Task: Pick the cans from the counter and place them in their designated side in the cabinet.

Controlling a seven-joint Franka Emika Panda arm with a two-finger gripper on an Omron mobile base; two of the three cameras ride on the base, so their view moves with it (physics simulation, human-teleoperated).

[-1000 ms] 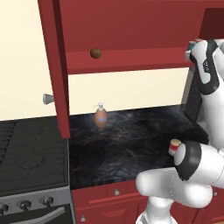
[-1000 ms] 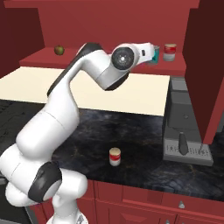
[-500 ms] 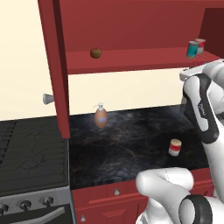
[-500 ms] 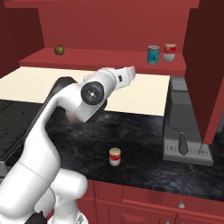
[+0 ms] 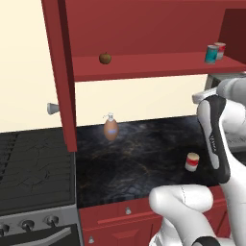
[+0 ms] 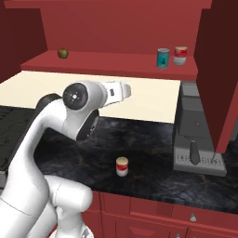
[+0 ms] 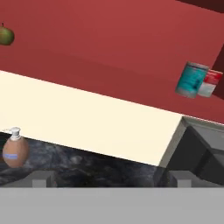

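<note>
Gripper: mine (image 7: 111, 183), fingers spread wide with nothing between them, raised above the worktop and looking toward the back wall and the shelf.
Cabinet: dark red (image 6: 116, 23), mounted on the wall above the worktop, its tall door (image 5: 60, 72) swung open at the left in the left base view.
Counter: black, glossy, faintly veined (image 5: 139, 158), running over red drawers (image 6: 153, 216).
Stove: black grated top (image 5: 29, 168), just left of the counter.
Grey appliance: a boxy unit (image 6: 197, 139) at the right end of the counter, under the cabinet's right side.
Soap bottle: brown pump bottle (image 5: 111, 128), upright at the back of the counter near the wall.
Teal can: upright on the shelf's right end (image 6: 163, 58), just beside the red-banded one.
Red-banded shelf can: upright (image 6: 181, 55), to the right of the teal can.
Counter can: cream top, red band, white base (image 6: 122, 166), upright near the front edge, well apart from my fingers.
Apple: small, brown-green (image 6: 62, 53), at the shelf's left end.
</note>
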